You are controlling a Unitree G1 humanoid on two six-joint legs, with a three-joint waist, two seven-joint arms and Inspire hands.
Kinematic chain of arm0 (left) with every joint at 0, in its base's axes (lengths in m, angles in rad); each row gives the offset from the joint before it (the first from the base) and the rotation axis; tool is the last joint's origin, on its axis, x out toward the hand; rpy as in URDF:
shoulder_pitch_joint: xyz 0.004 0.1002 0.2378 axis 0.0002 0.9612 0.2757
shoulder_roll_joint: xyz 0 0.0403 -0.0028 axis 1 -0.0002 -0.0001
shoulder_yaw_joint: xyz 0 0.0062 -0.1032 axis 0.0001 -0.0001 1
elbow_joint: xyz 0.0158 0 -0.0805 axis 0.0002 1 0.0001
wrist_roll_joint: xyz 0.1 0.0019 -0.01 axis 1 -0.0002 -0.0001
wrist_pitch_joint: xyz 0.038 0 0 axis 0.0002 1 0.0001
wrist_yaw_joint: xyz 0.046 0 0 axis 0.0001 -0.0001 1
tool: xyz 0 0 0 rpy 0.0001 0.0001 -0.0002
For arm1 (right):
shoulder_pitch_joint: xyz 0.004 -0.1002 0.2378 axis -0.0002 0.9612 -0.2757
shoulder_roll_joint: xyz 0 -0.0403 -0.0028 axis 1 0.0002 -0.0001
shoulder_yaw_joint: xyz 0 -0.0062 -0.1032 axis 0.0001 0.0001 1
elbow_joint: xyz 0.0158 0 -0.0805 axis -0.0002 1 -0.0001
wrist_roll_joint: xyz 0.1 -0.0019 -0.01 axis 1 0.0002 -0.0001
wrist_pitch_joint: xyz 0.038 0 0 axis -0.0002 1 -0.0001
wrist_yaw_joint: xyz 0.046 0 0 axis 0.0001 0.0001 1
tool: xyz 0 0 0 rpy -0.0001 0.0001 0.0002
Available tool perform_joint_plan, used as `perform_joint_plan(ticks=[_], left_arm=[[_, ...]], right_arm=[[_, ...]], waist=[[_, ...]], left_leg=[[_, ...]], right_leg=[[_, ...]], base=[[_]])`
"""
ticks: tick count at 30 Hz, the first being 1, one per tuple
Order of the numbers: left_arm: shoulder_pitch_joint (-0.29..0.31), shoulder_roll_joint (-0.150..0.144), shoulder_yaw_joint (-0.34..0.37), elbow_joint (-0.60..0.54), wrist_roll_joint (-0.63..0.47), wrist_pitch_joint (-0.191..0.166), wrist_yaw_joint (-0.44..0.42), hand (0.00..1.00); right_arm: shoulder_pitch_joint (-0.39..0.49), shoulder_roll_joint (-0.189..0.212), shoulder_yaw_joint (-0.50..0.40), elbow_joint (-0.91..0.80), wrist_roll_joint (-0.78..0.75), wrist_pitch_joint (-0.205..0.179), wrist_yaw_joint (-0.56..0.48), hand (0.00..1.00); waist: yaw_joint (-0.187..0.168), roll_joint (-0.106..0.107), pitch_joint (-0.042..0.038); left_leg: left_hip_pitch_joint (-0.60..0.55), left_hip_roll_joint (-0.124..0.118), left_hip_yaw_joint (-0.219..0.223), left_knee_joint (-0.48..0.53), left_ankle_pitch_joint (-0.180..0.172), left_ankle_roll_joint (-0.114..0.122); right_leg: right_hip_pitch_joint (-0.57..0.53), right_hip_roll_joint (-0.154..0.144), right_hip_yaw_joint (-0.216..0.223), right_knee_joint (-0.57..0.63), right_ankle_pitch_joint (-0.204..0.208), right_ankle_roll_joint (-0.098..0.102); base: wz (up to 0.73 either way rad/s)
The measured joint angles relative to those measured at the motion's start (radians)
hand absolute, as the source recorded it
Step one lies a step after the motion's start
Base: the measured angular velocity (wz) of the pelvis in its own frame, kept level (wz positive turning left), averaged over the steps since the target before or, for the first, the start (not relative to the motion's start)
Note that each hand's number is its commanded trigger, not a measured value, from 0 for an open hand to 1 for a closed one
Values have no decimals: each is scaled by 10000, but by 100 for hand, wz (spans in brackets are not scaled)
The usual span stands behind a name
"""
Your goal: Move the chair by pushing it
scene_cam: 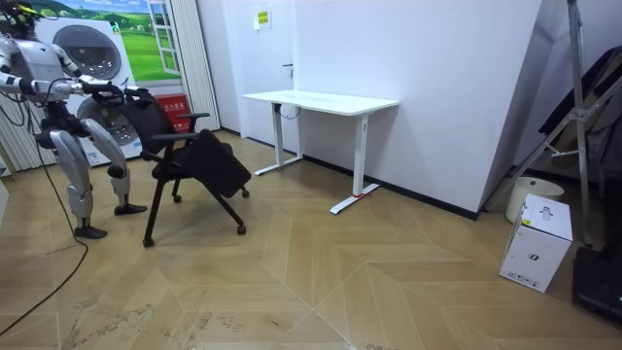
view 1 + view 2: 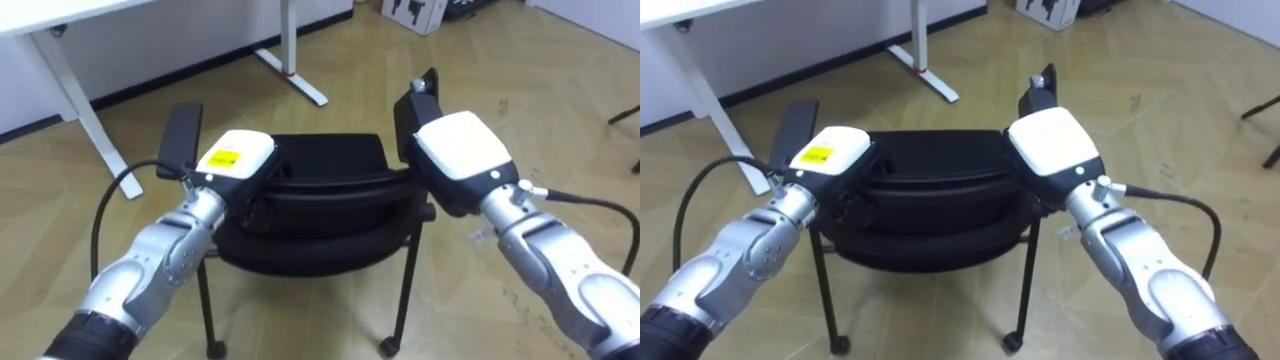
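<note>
My left hand [image 2: 235, 158] and right hand [image 2: 458, 148] sit atop the chair [image 2: 320, 215], near side of the desk [image 2: 60, 20], can't tell their finger curl; on castors [image 2: 388, 346] it should roll light, so I'd push right there.

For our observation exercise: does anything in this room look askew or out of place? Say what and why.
On the black chair, the seat slants steeply down toward the white desk instead of lying level. The robot's left hand and right hand are at its backrest. Nothing else stands out.
</note>
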Motion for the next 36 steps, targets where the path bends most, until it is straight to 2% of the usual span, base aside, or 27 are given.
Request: perform_joint_plan(ticks=[5, 9, 11, 12, 13, 14, 15, 16, 17, 18, 19, 20, 21, 22, 23, 24, 25, 26, 27, 28, 29, 31, 32, 33, 34, 35, 36], left_arm=[[3, -16, 5, 55, -32, -146, 297, 100], [15, -16, 1, 80, -136, -195, 305, 100], [26, -13, 6, 77, -145, -240, 301, 100], [26, -31, 13, 77, -171, -268, 302, 100], [27, -64, -5, 78, -181, -297, 273, 100], [27, -69, -35, 78, -201, -325, 258, 100], [30, -131, -76, 118, -297, -390, 230, 100], [29, -233, -77, 179, -421, -499, 228, 100], [30, -310, -77, 185, -420, -507, 258, 100], [33, -513, -78, 238, -410, -446, 273, 100], [33, -674, -99, 375, -399, -425, 285, 100], [32, -699, -159, 440, -400, -403, 295, 100], [33, -708, -273, 492, -412, -360, 318, 100], [36, -704, -300, 513, -417, -363, 323, 100], [42, -703, -301, 520, -415, -363, 334, 100], [43, -679, -354, 560, -414, -375, 457, 100], [43, -609, -378, 559, -417, -422, 618, 100], [43, -562, -378, 559, -418, -456, 653, 100], [42, -430, -380, 559, -436, -551, 693, 100], [43, -299, -379, 574, -480, -643, 753, 100], [46, -253, -378, 605, -470, -674, 801, 100], [61, -92, -375, 693, -423, -719, 929, 100], [66, -45, -377, 693, -425, -723, 933, 100], [89, 34, -383, 699, -433, -734, 943, 100], [153, 75, -365, 706, -426, -724, 975, 100], [176, 85, -354, 707, -414, -717, 974, 100], [197, 99, -353, 703, -404, -705, 938, 100]], right_arm=[[138, -32, -128, 5, -12, -108, -566, 100], [155, -32, -115, 127, -5, -110, -871, 100], [156, -31, -114, 199, -2, -140, -999, 100], [167, -29, -143, 248, -10, -162, -1093, 100], [169, -32, -215, 355, 25, -239, -1178, 100], [168, -51, -242, 384, 68, -264, -1201, 100], [170, -112, -276, 385, 196, -295, -1196, 100], [186, -167, -344, 411, 274, -292, -1199, 100], [174, -211, -400, 418, 268, -279, -1221, 100], [153, -172, -467, 481, 263, -188, -1324, 100], [137, -59, -524, 717, 264, -158, -1391, 100], [131, 8, -527, 847, 264, -149, -1404, 100], [134, 162, -569, 1022, 264, -111, -1398, 100], [138, 253, -612, 1121, 262, -109, -1396, 100], [141, 283, -673, 1158, 275, -102, -1396, 100], [158, 337, -707, 1248, 337, -86, -1395, 100], [145, 336, -700, 1231, 343, -70, -1394, 100], [143, 348, -695, 1208, 354, -56, -1395, 100], [142, 378, -677, 1097, 390, -41, -1384, 100], [148, 429, -659, 1027, 408, -47, -1342, 100], [176, 479, -661, 1026, 395, -57, -1322, 100], [275, 578, -670, 926, 388, -147, -1273, 100], [309, 580, -666, 887, 412, -192, -1273, 100], [325, 575, -647, 859, 463, -290, -1272, 100], [329, 574, -626, 862, 575, -386, -1219, 100], [331, 574, -619, 875, 657, -429, -1181, 100], [340, 582, -603, 900, 796, -457, -1133, 100]], waist=[[47, 40, -49], [147, 19, -90], [213, -38, -93], [212, -102, -72], [180, -136, -91], [163, -167, -90], [155, -228, -104], [129, -262, -120], [127, -263, -120], [111, -228, -108], [37, -197, -97], [-20, -181, -88], [-121, -45, -38], [-147, 2, -9], [-151, 12, -6], [-229, 96, -9], [-178, 240, 23], [-131, 317, 38], [-103, 381, 18], [-87, 354, 25], [-80, 337, 27], [-51, 263, 17], [-75, 214, 1], [-114, 142, -36], [-169, 100, -37], [-199, 98, -40], [-245, 135, -120]], left_leg=[[-161, -37, 158, -273, 166, 31], [-100, -73, 442, -396, 215, 83], [-86, -123, 642, -415, 193, 140], [-4, -224, 887, -525, 185, 276], [68, -337, 1114, -582, 122, 417], [132, -445, 1140, -626, 89, 478], [333, -642, 1420, -763, 1, 632], [439, -891, 1666, -774, -162, 836], [449, -1016, 1743, -705, -266, 908], [509, -1194, 1865, -453, -504, 1074], [628, -1283, 1882, -171, -757, 1209], [706, -1268, 1861, -72, -866, 1264], [795, -1251, 1712, 101, -1074, 1355], [842, -1239, 1586, 177, -1229, 1465], [867, -1249, 1542, 176, -1299, 1564], [905, -1254, 1334, 176, -1375, 1632], [885, -1249, 1132, 175, -1425, 1726], [877, -1242, 1025, 171, -1440, 1760], [887, -1232, 924, 131, -1455, 1818], [947, -1274, 855, 89, -1486, 1831], [1002, -1296, 810, 72, -1512, 1836], [1173, -1387, 711, 114, -1730, 1836], [1213, -1446, 676, 112, -1799, 1822], [1338, -1613, 466, 125, -1942, 1755], [1570, -1659, 336, 125, -2097, 1700], [1683, -1658, 234, 142, -2194, 1649], [1801, -1599, -19, 170, -2366, 1543]], right_leg=[[-347, -168, 29, 191, -28, -43], [-432, -274, 218, 204, -8, 14], [-433, -443, 288, 338, -59, 73], [-464, -644, 297, 510, -144, 145], [-467, -831, 312, 629, -222, 252], [-465, -966, 316, 720, -275, 317], [-496, -1245, 434, 965, -362, 463], [-733, -1614, 508, 1685, -452, 627], [-1051, -1816, 502, 2406, -451, 672], [-1765, -2321, 597, 4079, -114, 830], [-2280, -2602, 900, 5362, 553, 811], [-2457, -2651, 1046, 5828, 940, 770], [-2731, -2656, 1234, 6472, 1747, 719], [-2996, -2624, 1444, 6860, 2455, 701], [-3131, -2572, 1569, 6995, 2776, 692], [-3338, -2400, 1715, 7063, 3004, 676], [-3616, -2010, 1828, 7108, 2550, 803], [-3782, -1791, 1808, 7040, 2237, 828], [-4086, -1403, 1662, 6655, 1782, 814], [-4336, -1071, 1538, 5916, 1500, 798], [-4416, -871, 1529, 5457, 1431, 789], [-4680, -247, 1402, 3094, 1581, 677], [-4640, -201, 1336, 2396, 1699, 608], [-4538, -163, 1331, 1249, 1978, 568], [-4295, -137, 1434, 373, 2247, 535], [-4228, -86, 1537, 227, 2494, 487], [-4064, 62, 1544, 196, 2754, 241]], base=[[1], [-11], [-17], [-7], [-5], [-10], [-14], [-18], [-16], [-6], [3], [18], [18], [15], [16], [9], [3], [-5], [7], [16], [27], [31], [40], [51], [50], [48], [53]])
